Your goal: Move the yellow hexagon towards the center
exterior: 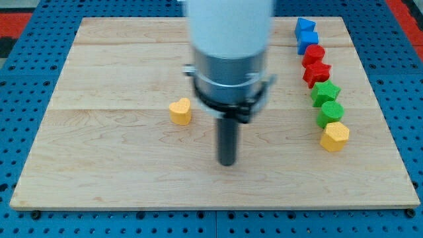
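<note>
The yellow hexagon (335, 136) lies at the view's right, at the lower end of a column of blocks. My tip (227, 162) rests on the board (119, 172) below the middle, well to the left of the yellow hexagon and apart from it. A yellow heart (180, 111) lies up and to the left of my tip, not touching it.
The column above the yellow hexagon holds a green round block, a green star (325, 92), a red star (316, 72), a red block (314, 53) and two blue blocks (307, 41) (304, 27). The arm's white and grey body (229, 59) hides the board's top middle.
</note>
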Available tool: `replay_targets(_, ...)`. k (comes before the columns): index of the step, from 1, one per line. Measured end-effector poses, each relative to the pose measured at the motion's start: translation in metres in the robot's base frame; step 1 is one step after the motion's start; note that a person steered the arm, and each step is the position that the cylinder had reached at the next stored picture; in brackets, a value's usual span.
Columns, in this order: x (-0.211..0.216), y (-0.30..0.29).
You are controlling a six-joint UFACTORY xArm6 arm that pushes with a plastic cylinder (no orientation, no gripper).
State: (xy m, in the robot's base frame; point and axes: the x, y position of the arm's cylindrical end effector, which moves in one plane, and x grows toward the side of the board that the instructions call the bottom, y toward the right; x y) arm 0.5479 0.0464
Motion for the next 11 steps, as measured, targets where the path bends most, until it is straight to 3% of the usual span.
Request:
replay_targets(2, -0.002, 0.173)
replay_targets(3, -0.029, 0.220)
replay_targets(4, -0.056, 0.186)
replay_targets(5, -0.028, 0.140)
replay_targets(7, 0.015, 0.114)
replay_targets(9, -0.050, 0.024)
replay_targets(11, -0.077, 0.060)
